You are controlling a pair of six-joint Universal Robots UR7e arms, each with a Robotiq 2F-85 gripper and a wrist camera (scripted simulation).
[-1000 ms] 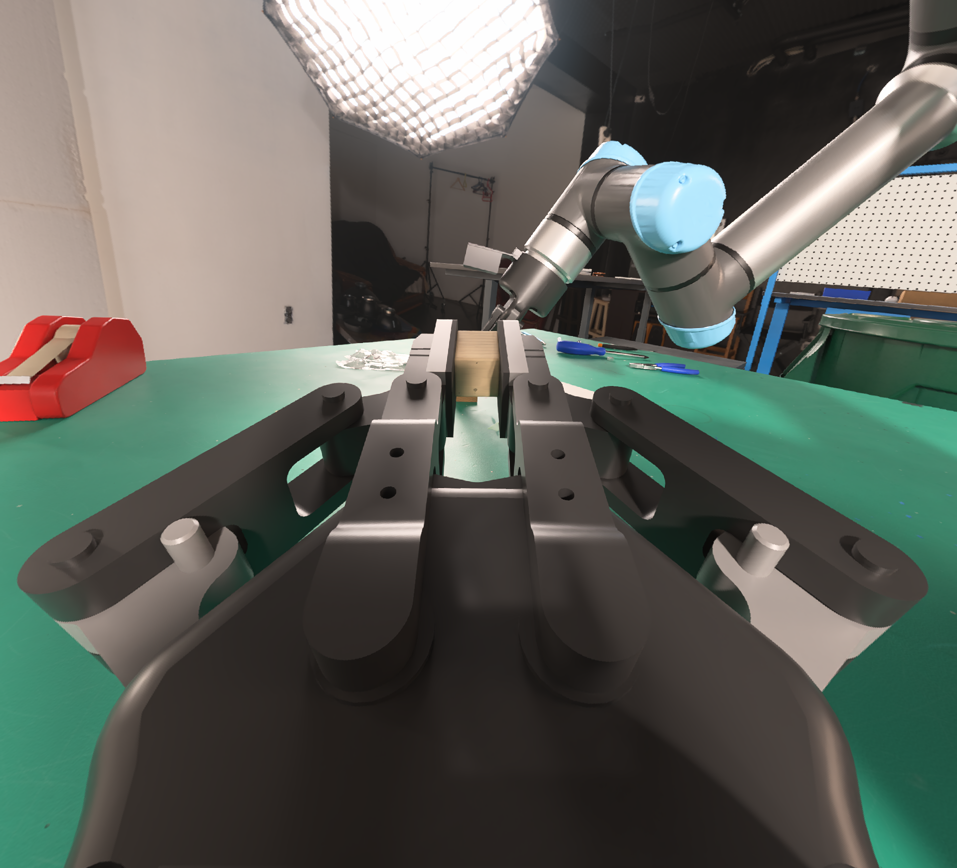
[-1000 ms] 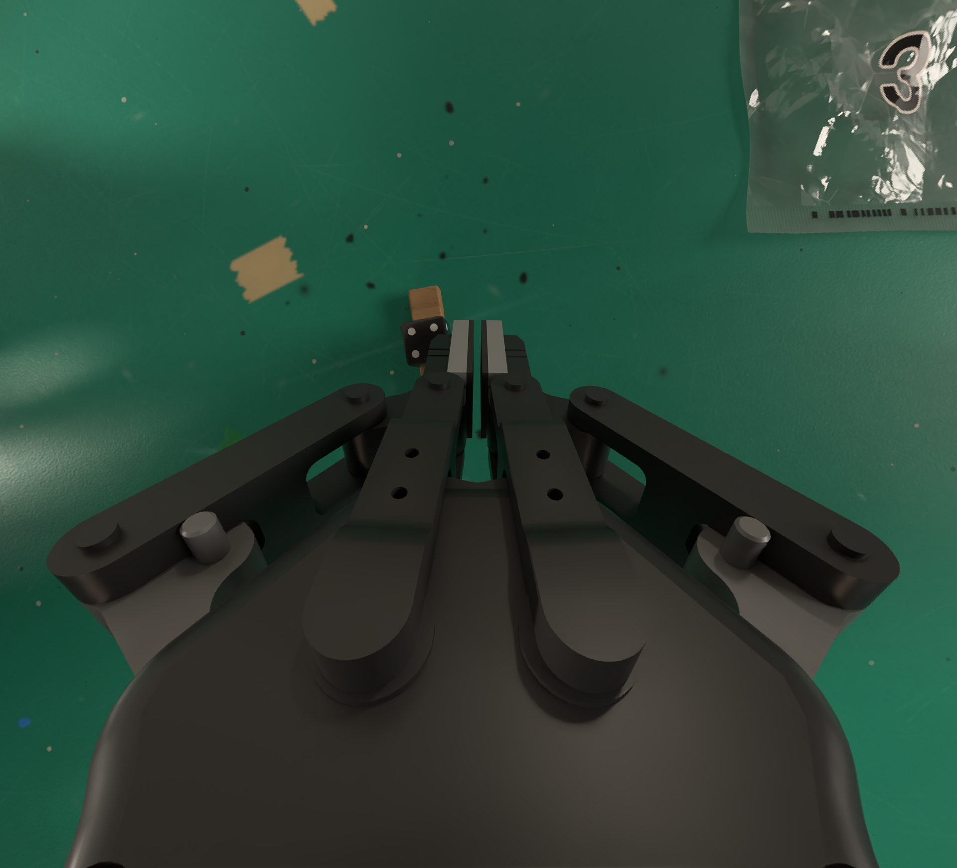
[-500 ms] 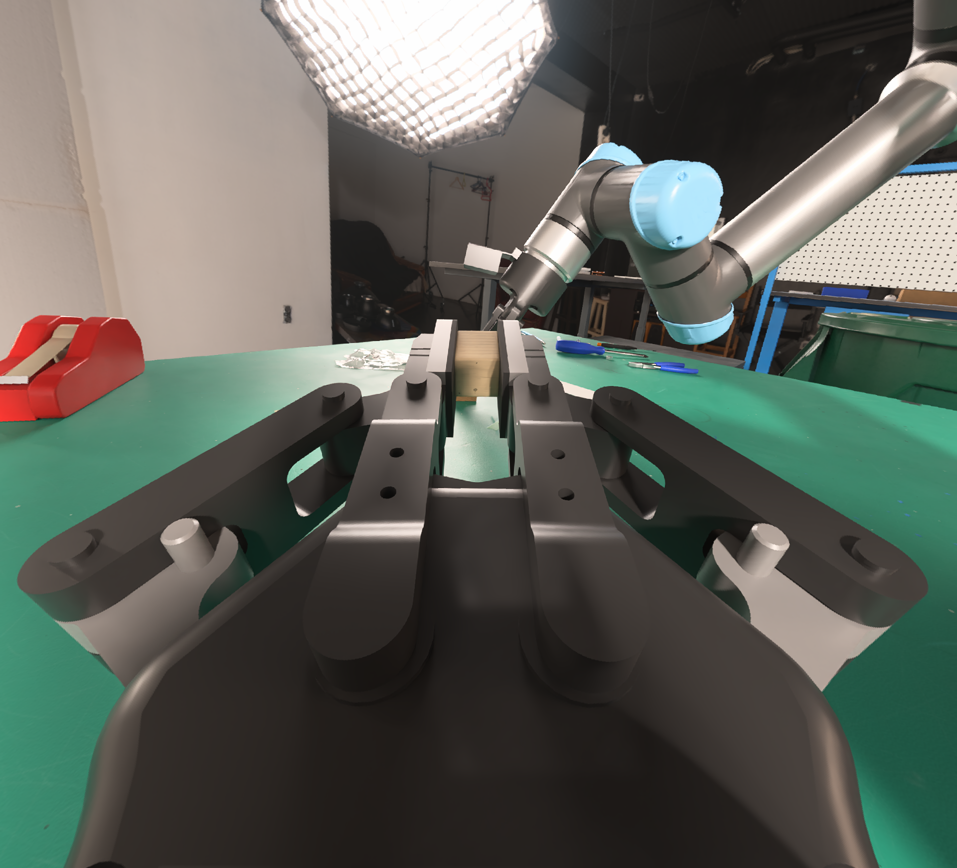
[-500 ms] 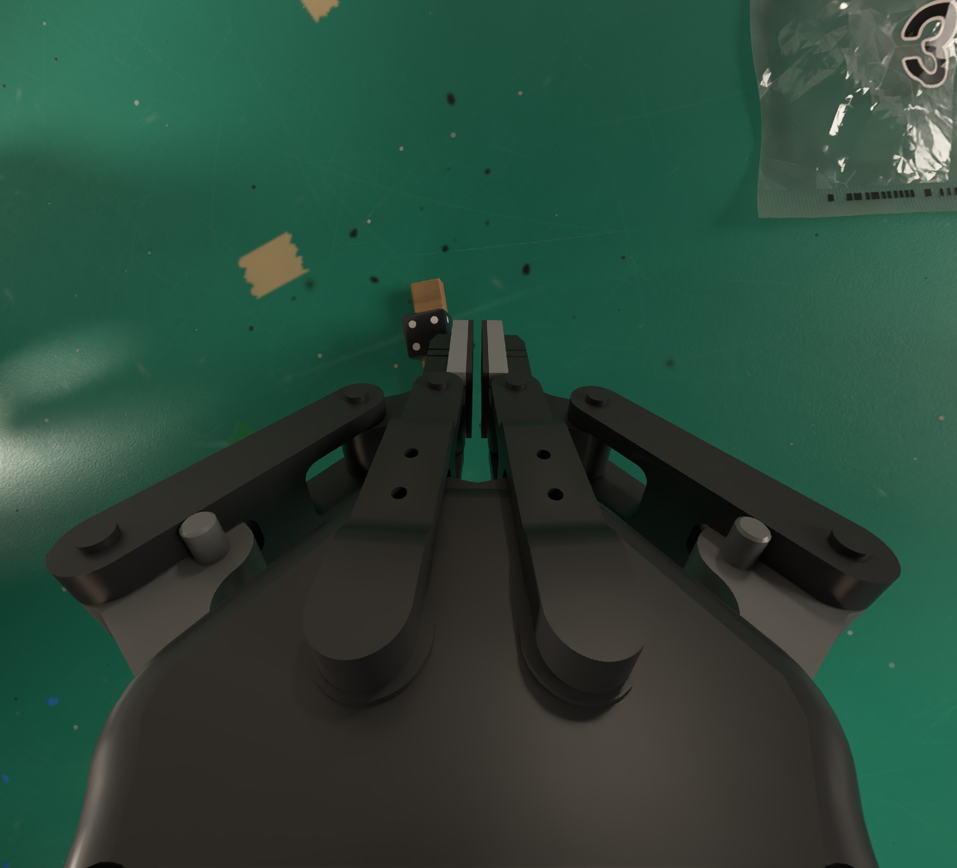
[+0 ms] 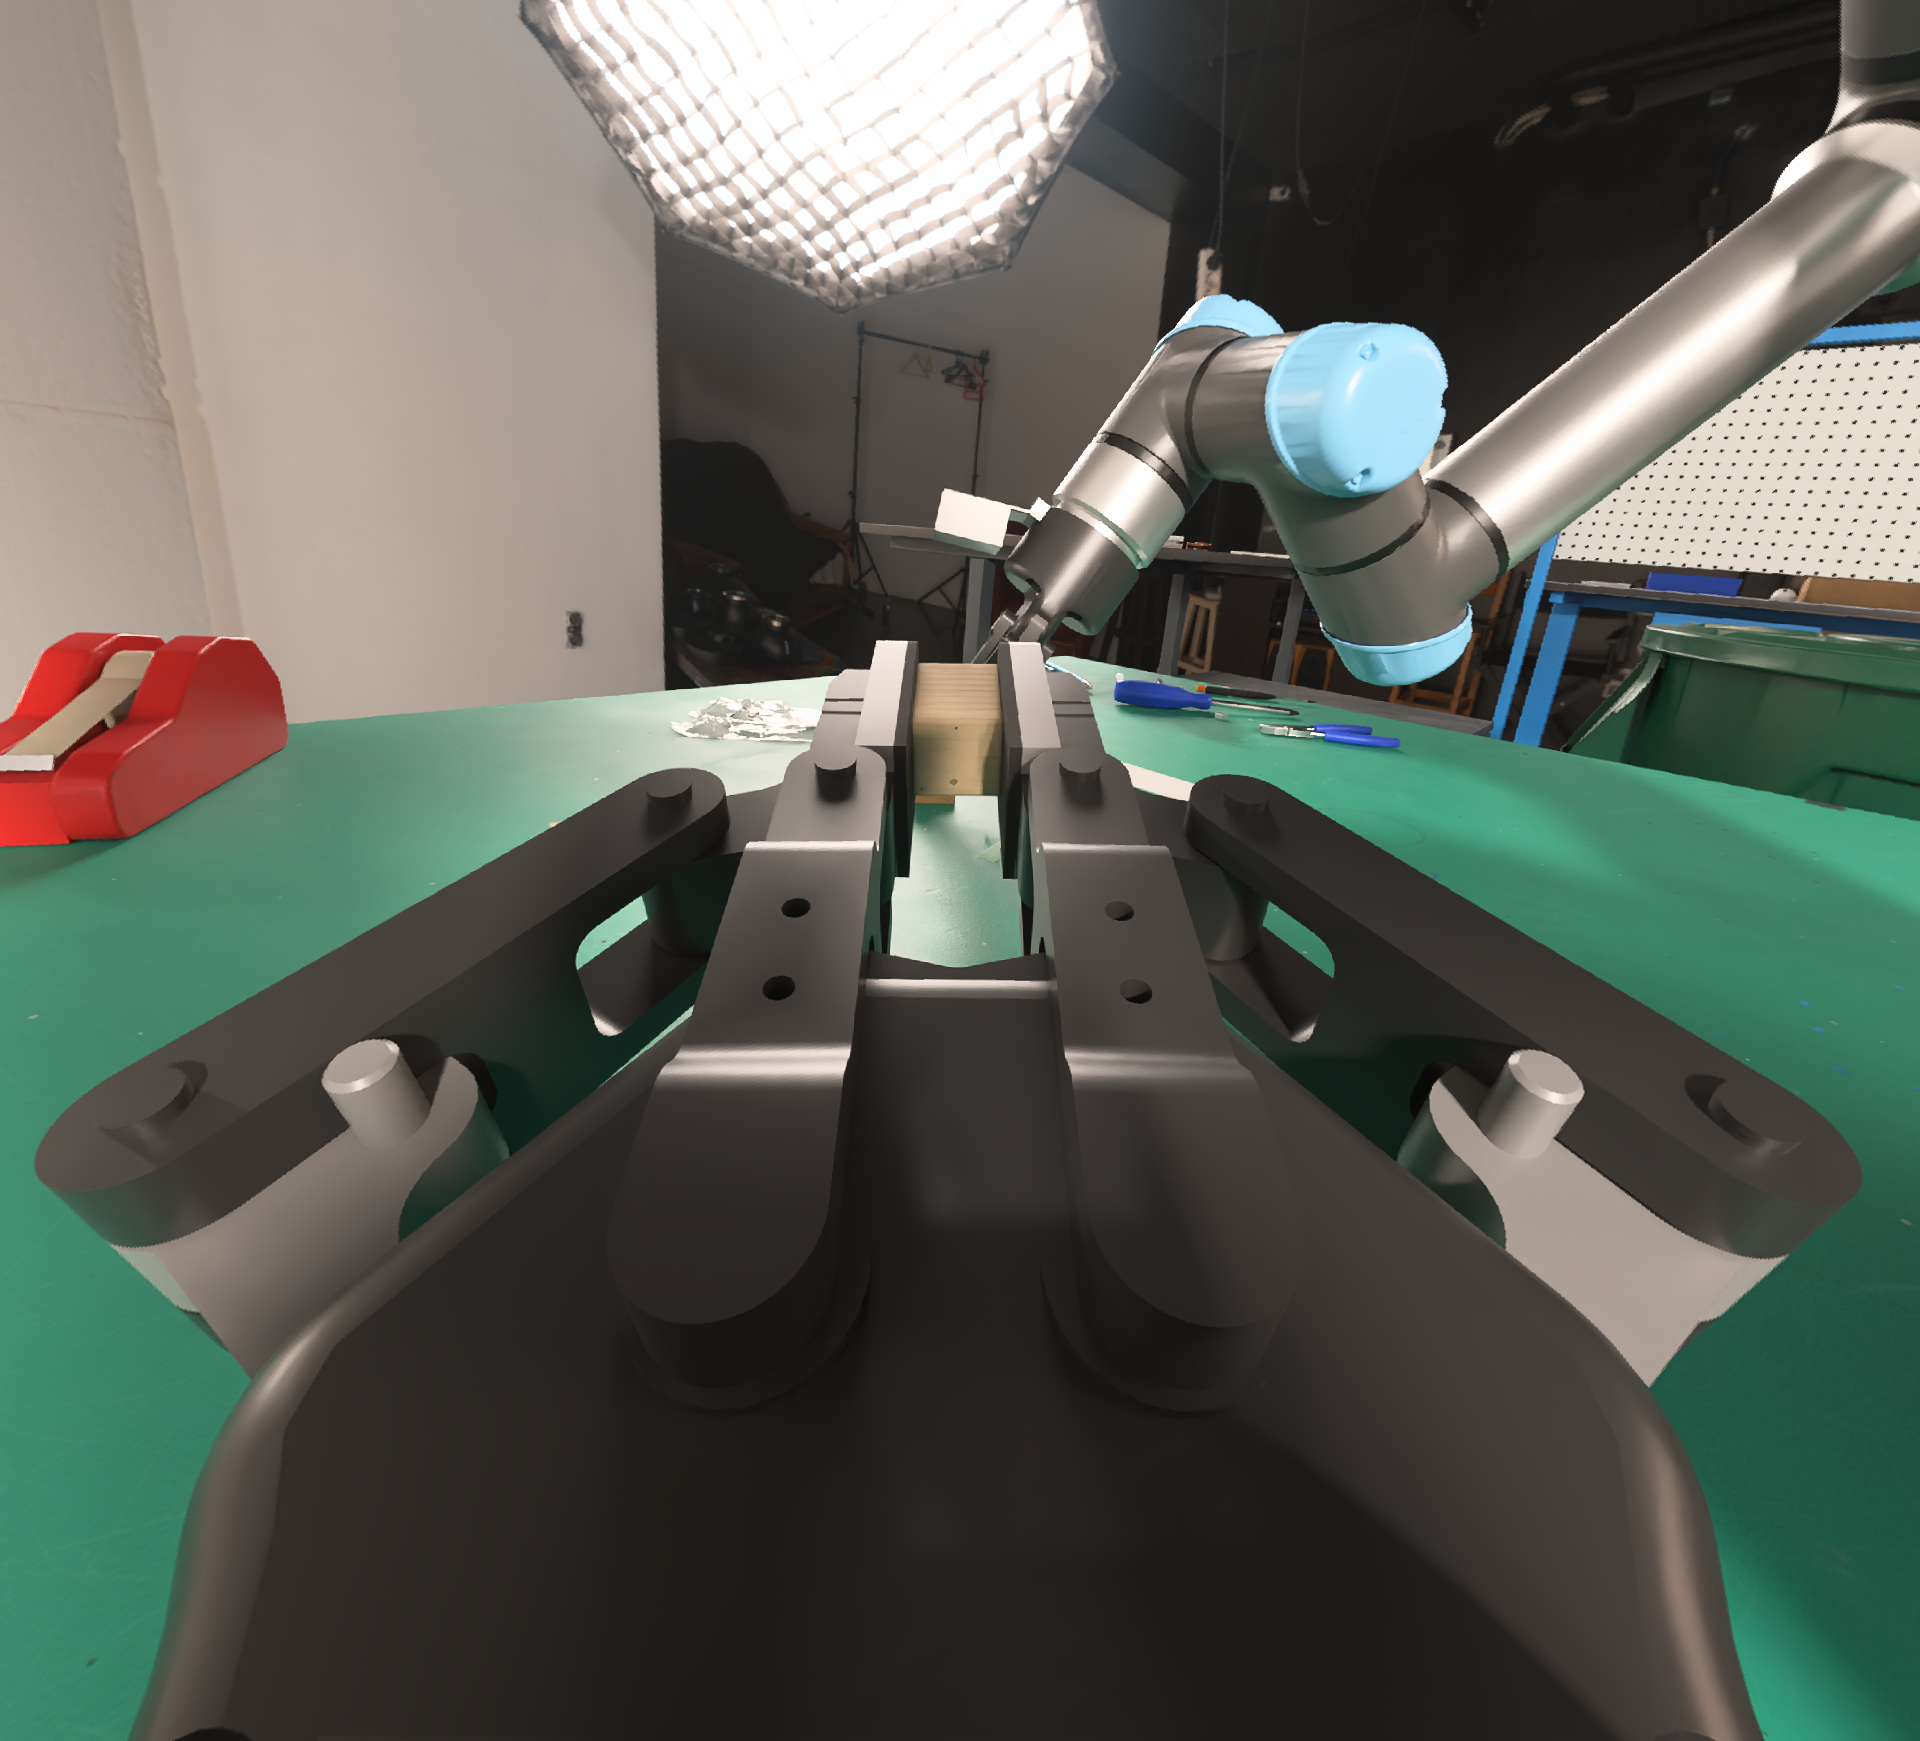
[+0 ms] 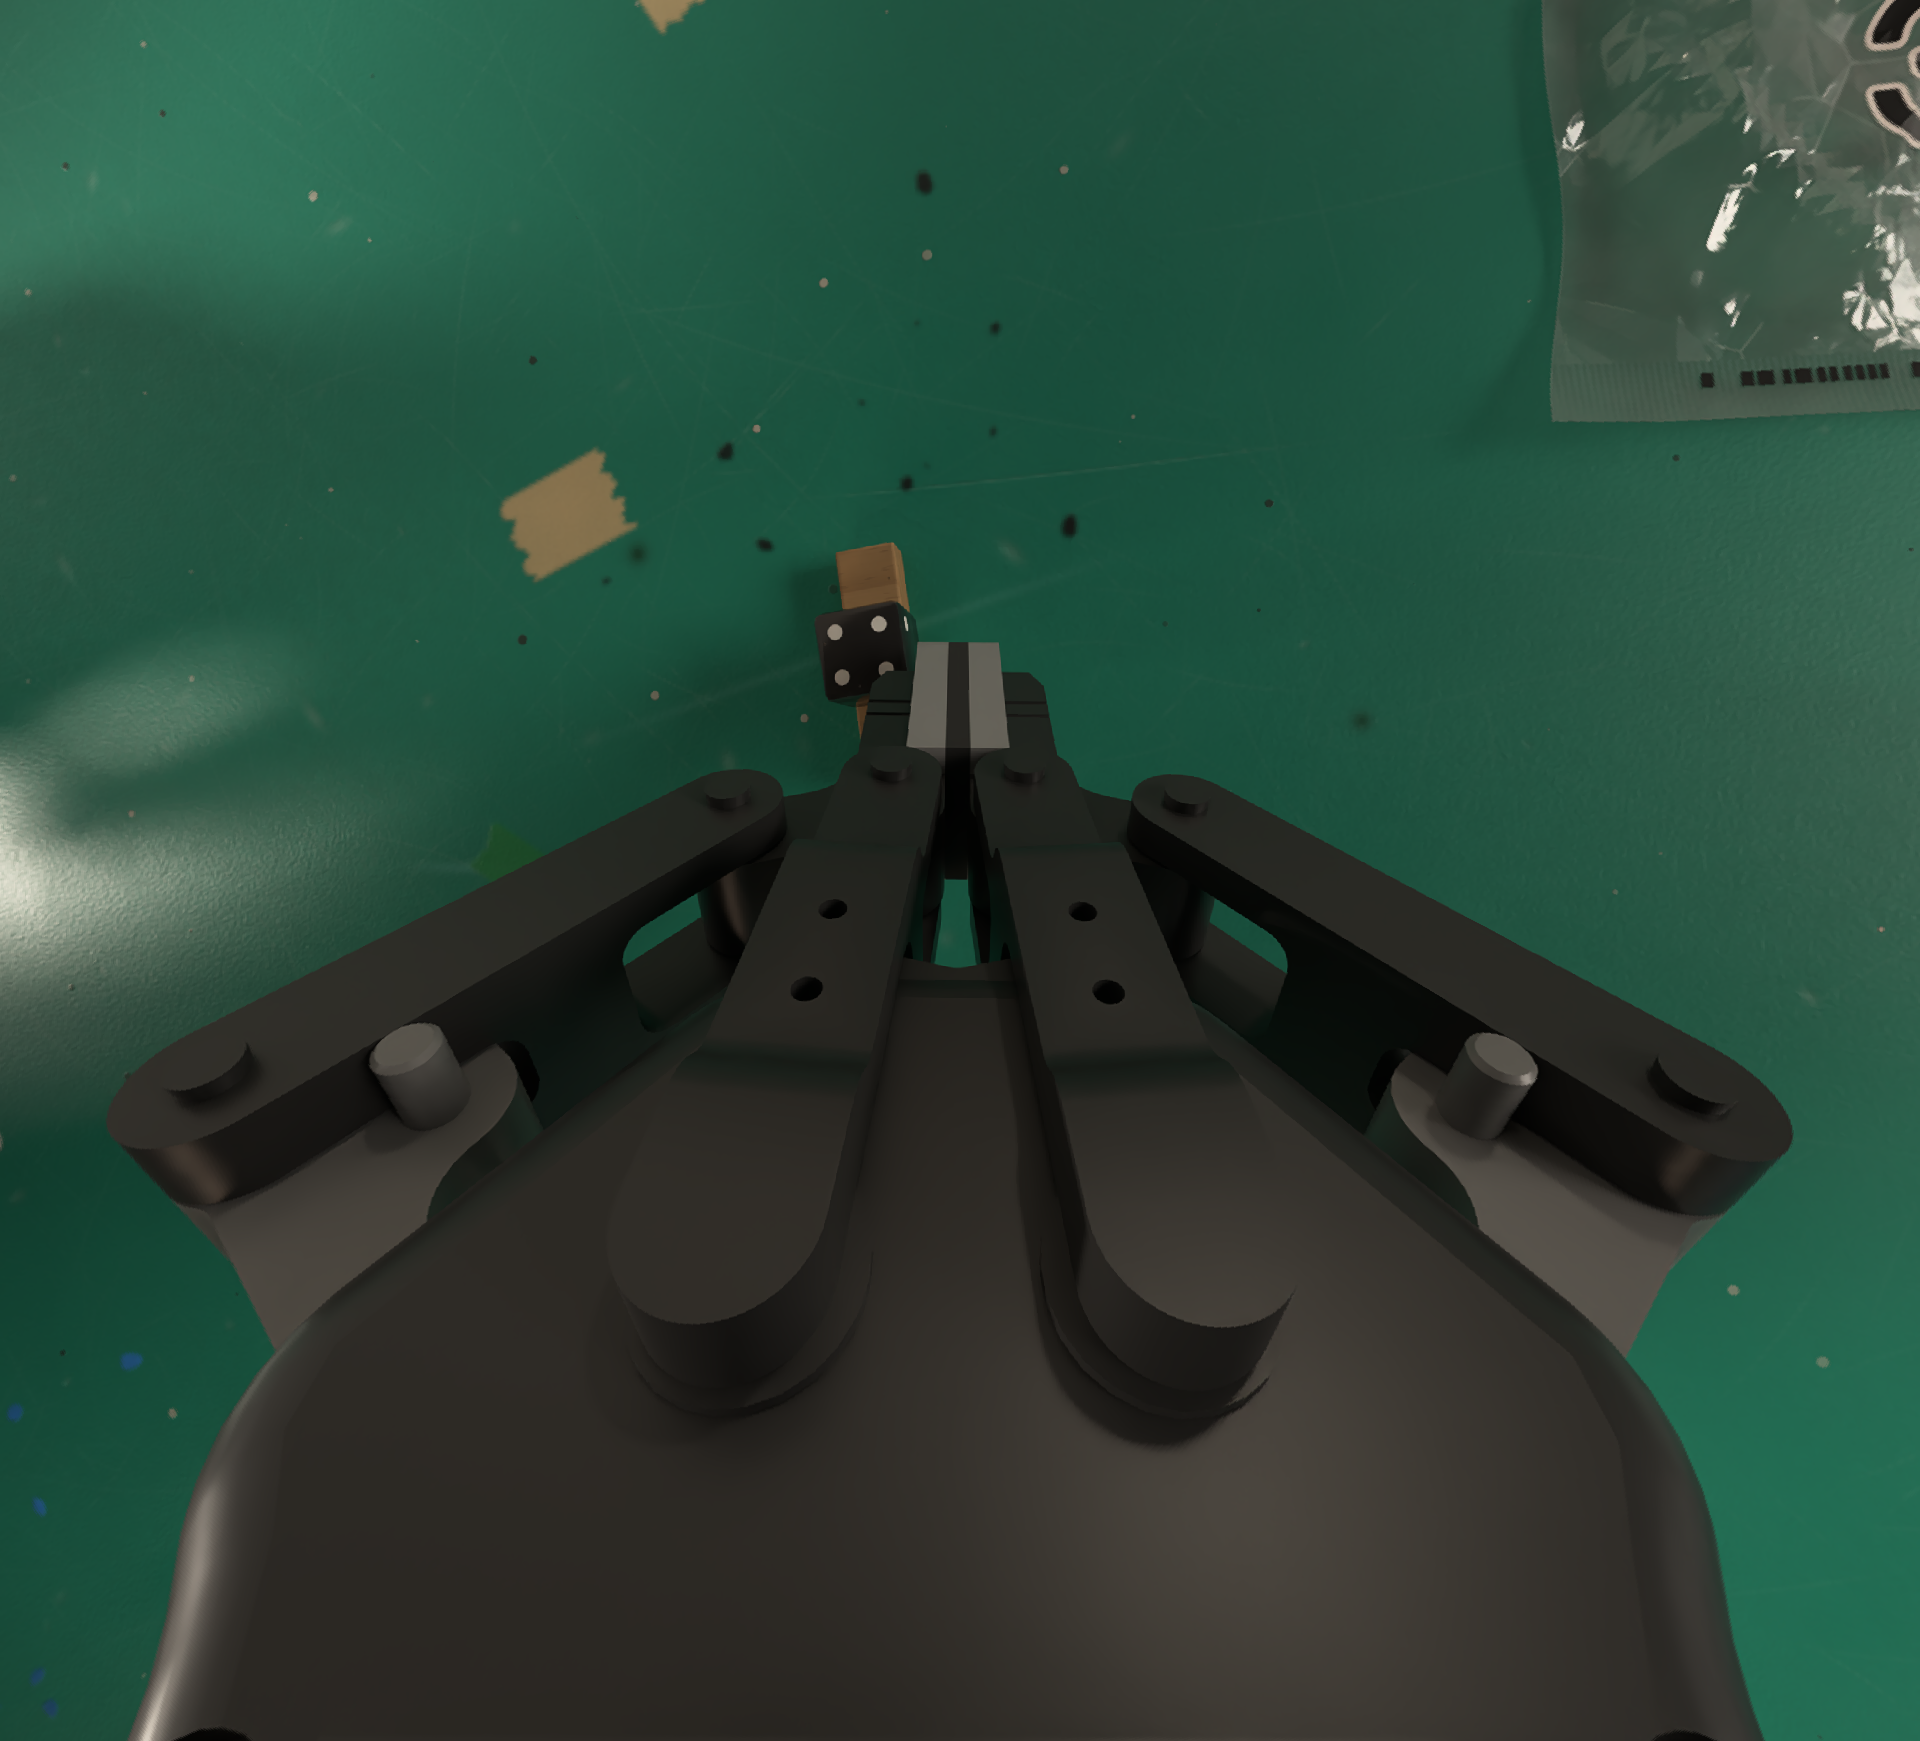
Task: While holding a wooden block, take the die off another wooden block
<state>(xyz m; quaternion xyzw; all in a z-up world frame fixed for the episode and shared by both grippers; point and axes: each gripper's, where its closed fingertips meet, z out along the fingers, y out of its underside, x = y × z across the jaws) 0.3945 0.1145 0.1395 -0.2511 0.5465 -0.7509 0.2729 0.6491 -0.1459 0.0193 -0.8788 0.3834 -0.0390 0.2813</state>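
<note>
In the left wrist view my left gripper is shut on a pale wooden block and holds it just above the green table. The right arm reaches down behind it. In the right wrist view a black die with white pips sits on top of a small brown wooden block. My right gripper is shut and empty. Its fingertips are right beside the die, on the die's right side, and I cannot tell if they touch it.
A red tape dispenser stands at the left. A blue screwdriver, blue-handled pliers and a green bin are at the far right. A clear plastic bag and tan tape strips lie on the table.
The table marks and the bag have slid a little right in the right wrist view, so my right gripper has drifted slightly left. The die stays on its block. The left gripper has not moved.
</note>
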